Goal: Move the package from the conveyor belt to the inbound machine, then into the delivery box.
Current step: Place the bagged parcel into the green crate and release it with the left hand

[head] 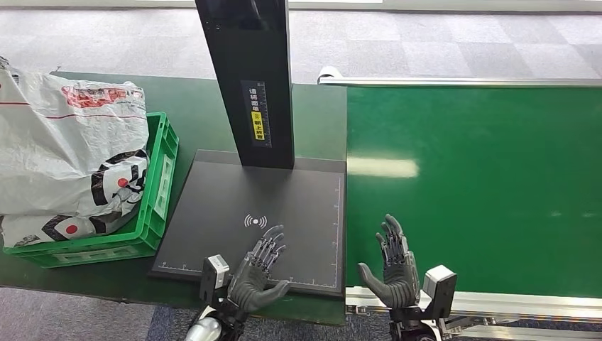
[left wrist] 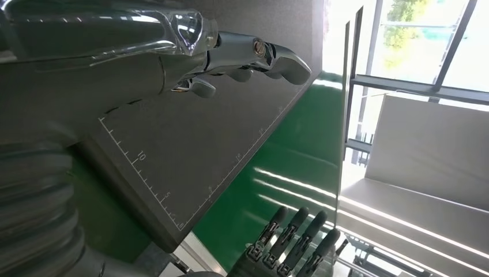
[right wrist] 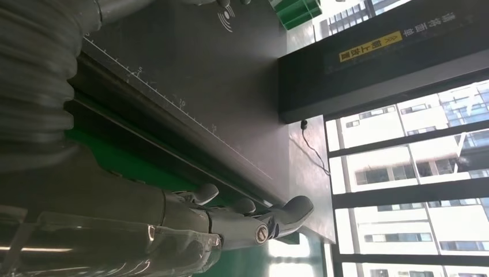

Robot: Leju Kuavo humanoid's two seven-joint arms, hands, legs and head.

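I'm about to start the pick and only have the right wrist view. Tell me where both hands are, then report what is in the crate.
Observer: The right hand is open, fingers spread, over the near edge of the green conveyor belt.
Operator: Now the left.
Observer: The left hand is open too, over the near edge of the black scanner plate.
Operator: Report the crate.
Observer: The green crate left of the plate holds a white printed bag.

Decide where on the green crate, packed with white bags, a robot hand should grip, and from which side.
Grip the green crate by its right-hand rim wall, coming from the scanner plate side. That long edge is bare and faces the left hand; the white bags bulge over the rest of the top, probably blocking the other rims.
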